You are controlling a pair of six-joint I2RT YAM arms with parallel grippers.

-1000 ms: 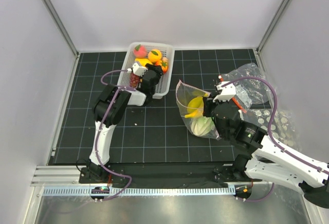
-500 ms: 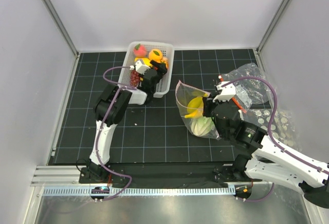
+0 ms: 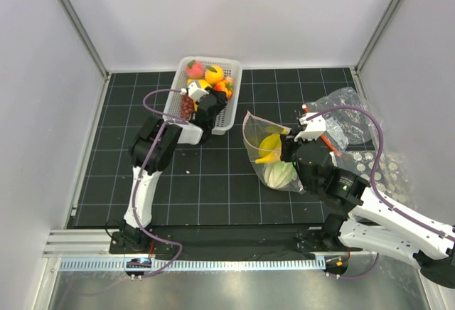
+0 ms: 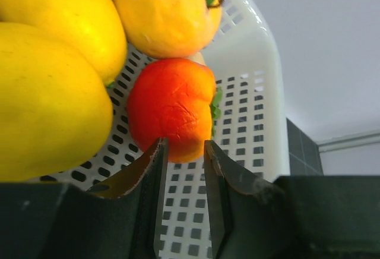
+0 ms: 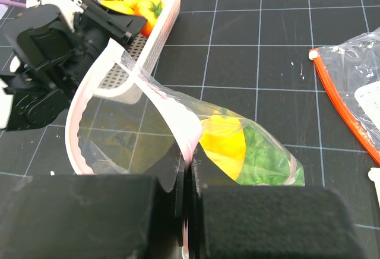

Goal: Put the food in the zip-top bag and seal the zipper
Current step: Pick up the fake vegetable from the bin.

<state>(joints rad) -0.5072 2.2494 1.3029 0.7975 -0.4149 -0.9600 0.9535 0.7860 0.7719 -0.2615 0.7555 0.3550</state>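
Observation:
My left gripper is open inside the white basket, its jaws just short of an orange-red round fruit. Yellow pieces, an orange fruit, a pink peach and dark grapes lie there too. My right gripper is shut on the pale zipper strip of the zip-top bag, holding its mouth open toward the basket. Inside are a yellow banana and a green cabbage.
A clear bag with an orange-red strip lies at the right. Dotted clear plastic lies beside the right arm. Grey walls enclose the black gridded mat.
My left gripper has shifted a little farther and to the right over the basket, toward the orange-red fruit. The right arm and the bag have not moved.

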